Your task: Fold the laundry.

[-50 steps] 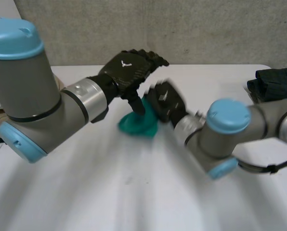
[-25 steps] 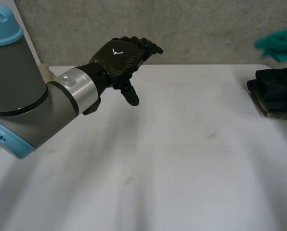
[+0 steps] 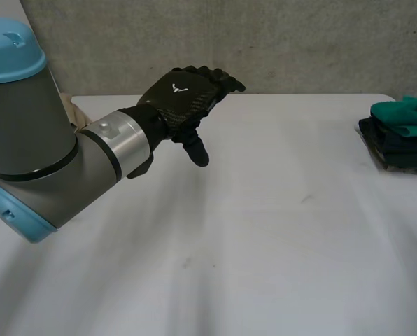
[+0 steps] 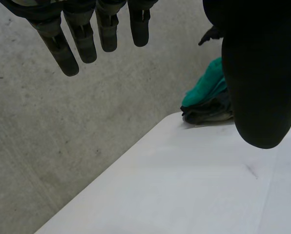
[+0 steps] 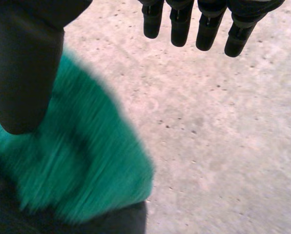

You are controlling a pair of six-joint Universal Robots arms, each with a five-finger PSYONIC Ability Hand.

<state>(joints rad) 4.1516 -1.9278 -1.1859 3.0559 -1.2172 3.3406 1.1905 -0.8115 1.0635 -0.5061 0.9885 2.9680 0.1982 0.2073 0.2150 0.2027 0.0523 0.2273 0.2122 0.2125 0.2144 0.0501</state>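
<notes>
Head view: the left robot hand (image 3: 184,98) hovers over the counter (image 3: 278,231); the green cloth (image 3: 404,112) tops the dark pile (image 3: 397,143) at the right edge, apparently finished. Left wrist view: it is open, holding nothing. Right wrist view: the right robot hand (image 5: 23,73) hangs open just above the cloth.

At the table (image 3: 278,245)'s far right edge, a pile of clothes (image 3: 403,152), one cloth (image 3: 404,112) topmost. Over that edge, the right hand (image 5: 23,63). Over the table's far left part, the left hand (image 3: 184,101). Behind the table, a wall (image 3: 264,42).

White table (image 3: 264,231), dark folded clothes (image 3: 401,150) at right edge
</notes>
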